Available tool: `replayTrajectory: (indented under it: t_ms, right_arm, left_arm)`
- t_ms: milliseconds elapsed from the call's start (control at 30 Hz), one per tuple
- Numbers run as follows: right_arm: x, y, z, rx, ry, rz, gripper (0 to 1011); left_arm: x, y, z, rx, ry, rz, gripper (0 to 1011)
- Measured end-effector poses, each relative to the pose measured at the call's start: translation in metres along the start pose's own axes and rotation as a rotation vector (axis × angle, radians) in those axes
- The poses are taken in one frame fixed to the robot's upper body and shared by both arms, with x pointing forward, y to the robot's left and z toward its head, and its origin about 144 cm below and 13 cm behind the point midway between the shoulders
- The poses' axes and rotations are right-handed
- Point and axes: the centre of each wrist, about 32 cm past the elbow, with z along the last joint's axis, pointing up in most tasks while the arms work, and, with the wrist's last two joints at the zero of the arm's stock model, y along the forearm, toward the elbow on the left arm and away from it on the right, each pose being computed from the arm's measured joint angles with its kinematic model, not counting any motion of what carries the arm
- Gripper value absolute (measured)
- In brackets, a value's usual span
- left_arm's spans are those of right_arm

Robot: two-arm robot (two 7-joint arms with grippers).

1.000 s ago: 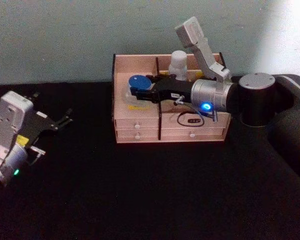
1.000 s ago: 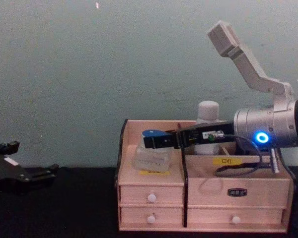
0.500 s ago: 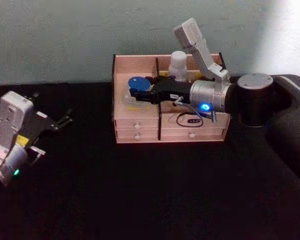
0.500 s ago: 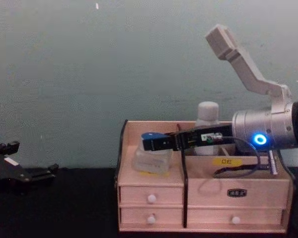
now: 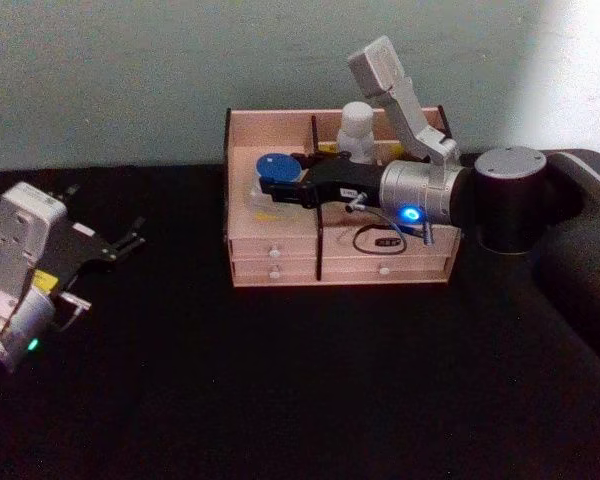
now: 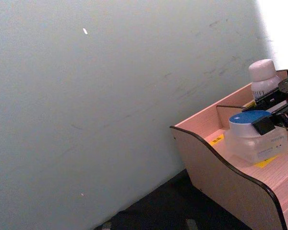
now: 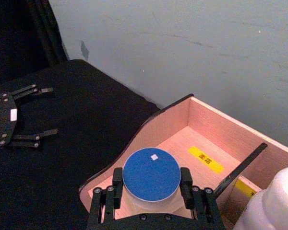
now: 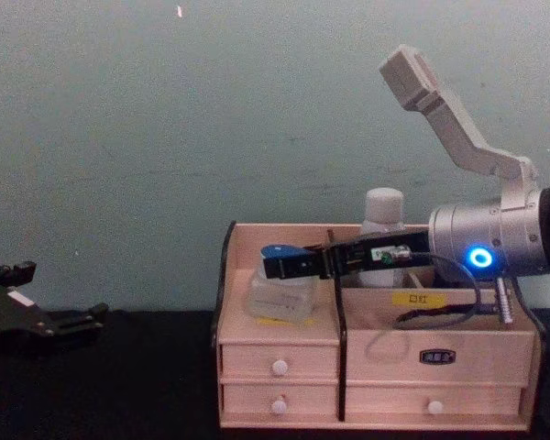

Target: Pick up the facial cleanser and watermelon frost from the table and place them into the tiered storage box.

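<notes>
Nothing here reads clearly: the yellow labels (image 7: 206, 159) on the floor of the pale pinkish-wood tiered storage box (image 8: 376, 367) carry small dark characters too blurred to make out, and the faint print on the squat translucent watermelon frost jar (image 6: 255, 142) stays illegible too.

A black table (image 5: 310, 380) carries the tiered storage box (image 5: 280, 262) near its back edge.

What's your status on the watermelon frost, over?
Right gripper shut on watermelon frost, holding it inside the tiered storage box, left compartment. Facial cleanser already in the back compartment. Left gripper parked open, table left.
</notes>
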Motion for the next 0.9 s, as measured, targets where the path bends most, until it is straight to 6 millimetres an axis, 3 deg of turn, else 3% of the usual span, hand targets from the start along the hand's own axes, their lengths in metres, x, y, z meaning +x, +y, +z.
replayTrajectory:
  t_ms: [133, 467, 900]
  right_arm:
    - [-0.0001, 0.0, -0.0006, -0.005, 0.0, 0.0, 746]
    - [0.0, -0.0002, -0.0006, -0.004, 0.0, 0.0, 993]
    - [-0.0026, -0.0054, 0.002, 0.021, -0.007, 0.005, 1002]
  left_arm:
    - [0.0, 0.0, 0.0, 0.0, 0.0, 0.0, 1001]
    - [0.0, 0.0, 0.0, 0.0, 0.0, 0.0, 1001]
    - [0.0, 0.0, 0.0, 0.0, 0.0, 0.0, 1001]
